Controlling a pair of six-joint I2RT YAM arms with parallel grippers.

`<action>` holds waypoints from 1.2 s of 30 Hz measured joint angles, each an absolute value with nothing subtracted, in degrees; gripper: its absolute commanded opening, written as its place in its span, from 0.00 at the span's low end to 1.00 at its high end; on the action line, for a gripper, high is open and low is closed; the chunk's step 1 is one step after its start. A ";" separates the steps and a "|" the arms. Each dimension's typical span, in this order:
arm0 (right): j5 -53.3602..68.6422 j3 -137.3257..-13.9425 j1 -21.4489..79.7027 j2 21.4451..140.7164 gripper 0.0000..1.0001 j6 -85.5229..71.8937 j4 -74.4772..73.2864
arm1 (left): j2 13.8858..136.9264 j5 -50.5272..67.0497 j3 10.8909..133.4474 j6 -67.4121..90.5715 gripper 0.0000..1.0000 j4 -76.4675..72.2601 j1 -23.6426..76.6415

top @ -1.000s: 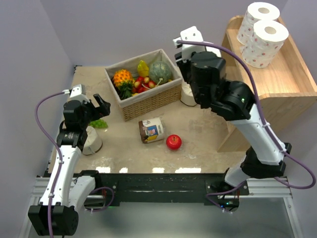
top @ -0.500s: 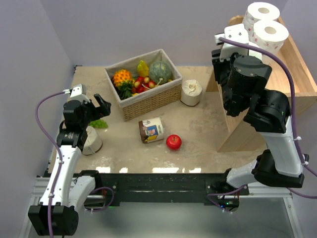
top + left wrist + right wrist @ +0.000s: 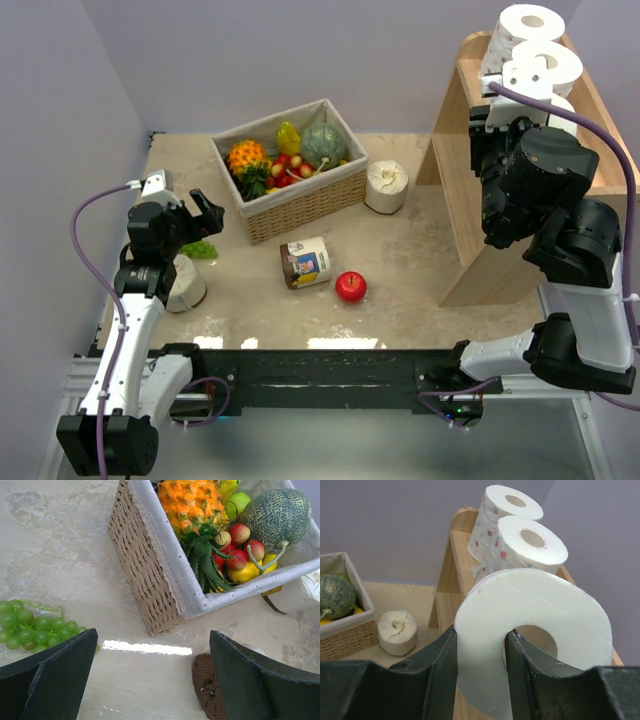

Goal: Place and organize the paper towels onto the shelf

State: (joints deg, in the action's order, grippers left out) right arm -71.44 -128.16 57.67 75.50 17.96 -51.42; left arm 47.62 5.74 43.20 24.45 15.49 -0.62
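Up over the shelf (image 3: pixel 600 160), the right gripper (image 3: pixel 480 666) had a plain white roll (image 3: pixel 535 610) pinched by its wall, one finger down the hollow centre and the other outside. That roll hung just in front of the two dotted rolls already on the top tier, the far one (image 3: pixel 507 510) and the near one (image 3: pixel 530 545), and whether it touched the wood yet could not be told. So the step in hand looked like the set-down of a third roll.

The next move would call for lowering it upright onto the bare wood beside the near dotted roll without nudging that pair, then letting the fingers part and lifting the inner one straight out of the core.

Two more paper towels waited on the table: a cream roll (image 3: pixel 386 187) just beside the wicker basket (image 3: pixel 300 205), and another (image 3: pixel 185 285) under the left arm. The left gripper (image 3: pixel 155 680) hovered over the table with its jaws wide apart, nothing between them.

Against a second earlier, the big change was the right arm: it had been high over the table by the basket, then halfway across at the shelf's side panel, and now it stood above the top tier. The left arm had not budged, nor had the two shelved rolls.
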 measured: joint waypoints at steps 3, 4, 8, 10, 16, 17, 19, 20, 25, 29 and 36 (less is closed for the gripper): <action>-72.23 -126.91 57.67 74.32 0.30 18.57 -50.89 | 47.62 5.74 43.20 24.45 1.00 15.49 -0.62; -72.60 -126.61 57.67 74.08 0.30 18.76 -50.72 | 47.62 5.72 43.20 24.45 1.00 15.49 -0.62; -72.75 -125.73 57.23 73.76 0.31 19.07 -50.41 | 47.62 5.72 43.20 24.45 1.00 15.49 -0.62; -72.73 -125.32 56.88 73.80 0.31 19.05 -50.41 | 47.62 5.72 43.20 24.45 1.00 15.49 -0.62; -72.73 -123.68 54.57 73.73 0.33 18.98 -50.41 | 47.62 5.72 43.20 24.47 1.00 15.49 -0.62; -72.71 -123.44 53.87 73.73 0.33 18.94 -50.54 | 47.62 5.72 43.20 24.45 1.00 15.49 -0.62; -72.58 -123.09 52.53 73.73 0.34 18.90 -50.72 | 47.62 5.72 43.20 24.47 1.00 15.49 -0.62; -72.51 -123.00 52.05 73.73 0.34 18.87 -50.74 | 47.62 5.72 43.20 24.45 1.00 15.49 -0.62; -71.46 -122.30 49.45 73.34 0.35 18.68 -51.03 | 47.59 5.72 43.20 24.47 1.00 15.49 -0.62; -70.06 -122.26 47.75 73.32 0.36 18.46 -51.05 | 47.55 5.63 43.20 24.45 1.00 15.49 -0.62; -68.16 -121.45 44.82 73.60 0.45 18.22 -51.18 | 47.48 5.50 43.20 24.45 1.00 15.49 -0.62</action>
